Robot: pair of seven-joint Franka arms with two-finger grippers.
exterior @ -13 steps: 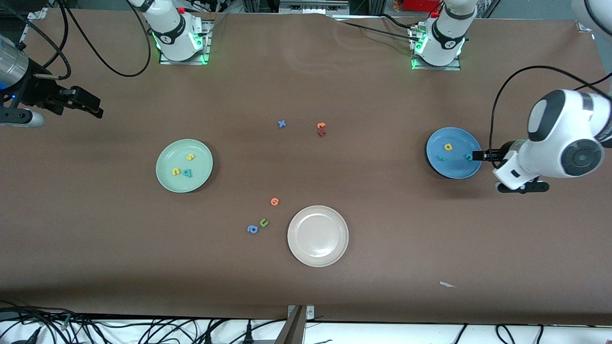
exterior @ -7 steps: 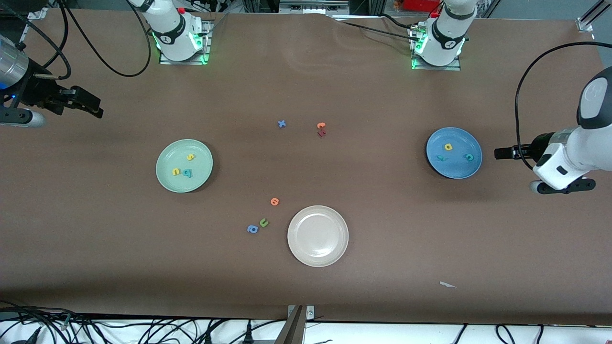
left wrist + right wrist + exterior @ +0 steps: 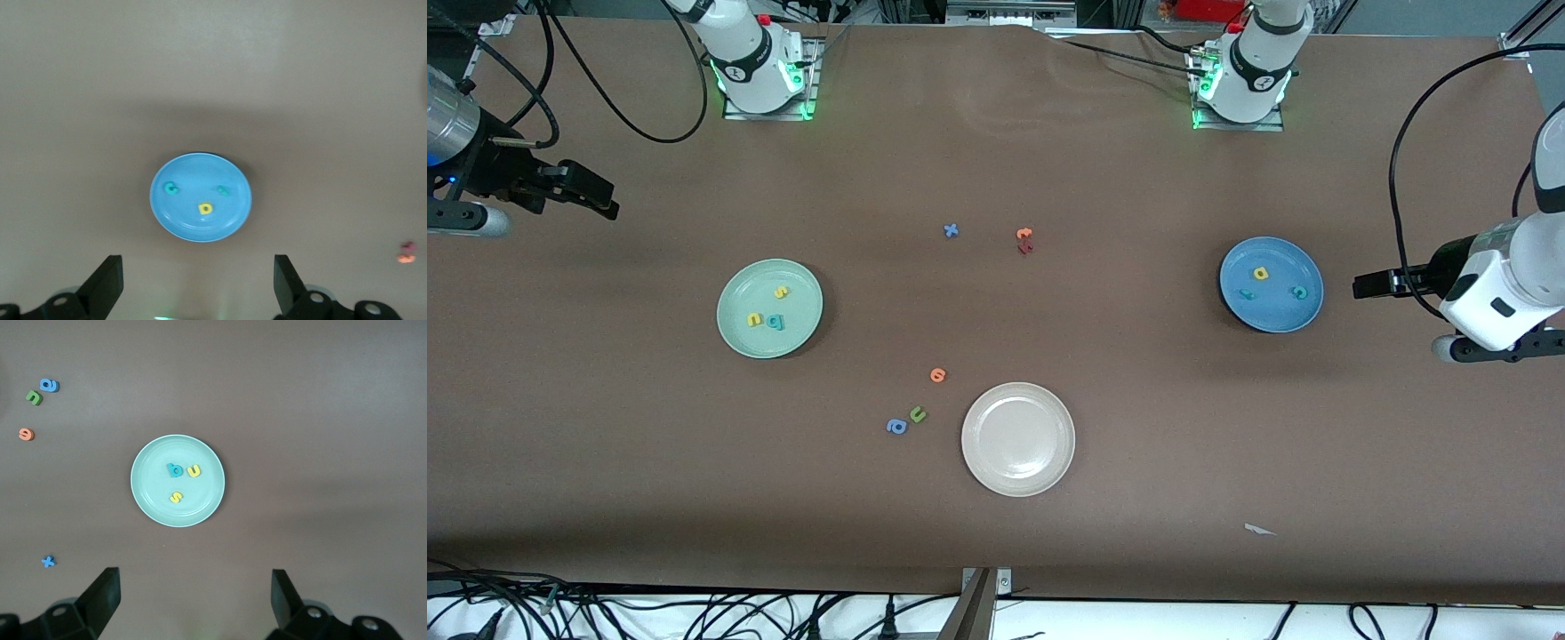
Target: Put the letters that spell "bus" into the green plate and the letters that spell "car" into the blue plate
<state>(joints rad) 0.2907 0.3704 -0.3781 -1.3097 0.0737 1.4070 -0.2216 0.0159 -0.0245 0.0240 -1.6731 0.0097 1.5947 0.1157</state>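
Observation:
The green plate [image 3: 800,302] holds the teal "b" [image 3: 775,322], yellow "u" [image 3: 754,319] and yellow "s" [image 3: 781,292]. The right wrist view shows that plate [image 3: 153,487] too, past my open, empty right gripper [image 3: 193,597]. That gripper [image 3: 609,206] waits over the right arm's end of the table. In the blue plate [image 3: 1280,311] lie the yellow "a" [image 3: 1260,274], teal "c" [image 3: 1299,292] and thin teal "r" [image 3: 1247,294]. My left gripper [image 3: 1357,286] hangs open and empty over bare table beside the blue plate [image 3: 193,167], toward the left arm's end.
A cream-white plate [image 3: 1049,462] sits nearer the front camera, mid-table. Beside it lie an orange letter [image 3: 937,375], an olive-green "u" [image 3: 917,413] and a blue letter [image 3: 896,427]. Toward the bases lie a blue "x" [image 3: 951,230] and an orange and a dark red letter [image 3: 1024,241].
My left gripper has drawn back from the teal "c" in the blue plate toward the left arm's end of the table. The right arm has not moved.

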